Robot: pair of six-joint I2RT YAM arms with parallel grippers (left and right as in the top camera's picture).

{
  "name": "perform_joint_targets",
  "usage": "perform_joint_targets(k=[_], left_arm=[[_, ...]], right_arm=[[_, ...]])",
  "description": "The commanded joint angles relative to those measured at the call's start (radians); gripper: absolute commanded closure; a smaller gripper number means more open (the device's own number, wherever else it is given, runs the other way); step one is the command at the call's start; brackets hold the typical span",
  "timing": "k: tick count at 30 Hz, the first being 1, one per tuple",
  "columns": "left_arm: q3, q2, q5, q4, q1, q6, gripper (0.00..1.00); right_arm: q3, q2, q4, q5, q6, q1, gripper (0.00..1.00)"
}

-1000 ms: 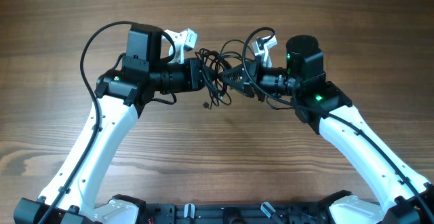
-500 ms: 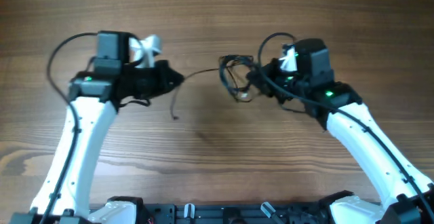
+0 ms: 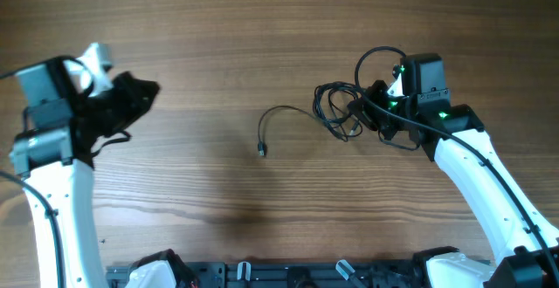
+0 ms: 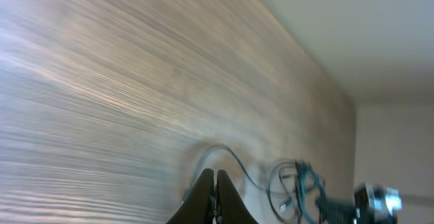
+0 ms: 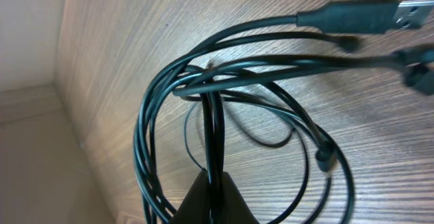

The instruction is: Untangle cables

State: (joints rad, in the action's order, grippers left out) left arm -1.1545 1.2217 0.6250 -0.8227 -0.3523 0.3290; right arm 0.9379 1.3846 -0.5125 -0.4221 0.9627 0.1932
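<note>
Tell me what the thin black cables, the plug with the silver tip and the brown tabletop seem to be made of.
Thin black cables: probably rubbery plastic sheathing, smooth, slightly glossy; light glints along them.
Plug with silver tip: dark moulded plastic body, bright metal shell.
Brown tabletop: wood or wood-look laminate, matt; fine straight grain lines.

Bare table (image 3: 210, 96) betw. left hand (image 3: 150, 90) & cables (image 3: 336, 113), passable.

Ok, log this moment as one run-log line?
left hand: shut, nothing held | right hand: shut on cables | cables: bunched at right hand, one cord trailing left, plug on table
</note>
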Motion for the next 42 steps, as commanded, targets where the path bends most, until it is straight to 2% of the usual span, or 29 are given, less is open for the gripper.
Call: perform_joint_targets(k=[1,4,6,10,13,16,20,26,33,42], left_arm=[[0.008,-0.012,0.129,0.003,-0.082,0.023,0.96],[0.008,-0.011,0.169,0.002,-0.071,0.019,0.96],[0.008,-0.011,0.171,0.002,-0.045,0.019,0.91],[0.008,-0.011,0.171,0.002,0.040,0.019,0.59],[0.008,-0.010,0.171,0.010,0.168,0.019,0.41],[0.008,-0.008,0.171,0.033,0.264,0.019,0.39],[0.008,-0.005,0.169,0.099,0.404,0.010,0.28],[0.008,0.019,0.107,0.168,0.528,-0.011,0.26],[0.008,0.045,0.050,0.172,0.566,-0.011,0.27],[0.008,0.058,0.060,0.230,0.566,-0.009,0.25]], right_arm=[[0.019,-0.016,0.056,-0.101,-0.080,-0.003,0.96],[0.019,-0.016,0.163,-0.293,-0.116,-0.003,0.96],[0.019,-0.016,0.246,-0.418,-0.112,-0.003,0.96],[0.019,-0.016,0.446,-0.616,-0.037,-0.003,0.96],[0.019,-0.016,0.563,-0.680,0.063,-0.003,0.96],[0.019,-0.016,0.581,-0.691,0.116,-0.002,0.96],[0.019,-0.016,0.584,-0.716,0.190,-0.001,0.96],[0.019,-0.016,0.684,-0.800,0.332,-0.001,0.96],[0.019,-0.016,0.903,-0.827,0.506,-0.001,0.96],[0.019,-0.016,0.908,-0.849,0.534,-0.001,0.96]])
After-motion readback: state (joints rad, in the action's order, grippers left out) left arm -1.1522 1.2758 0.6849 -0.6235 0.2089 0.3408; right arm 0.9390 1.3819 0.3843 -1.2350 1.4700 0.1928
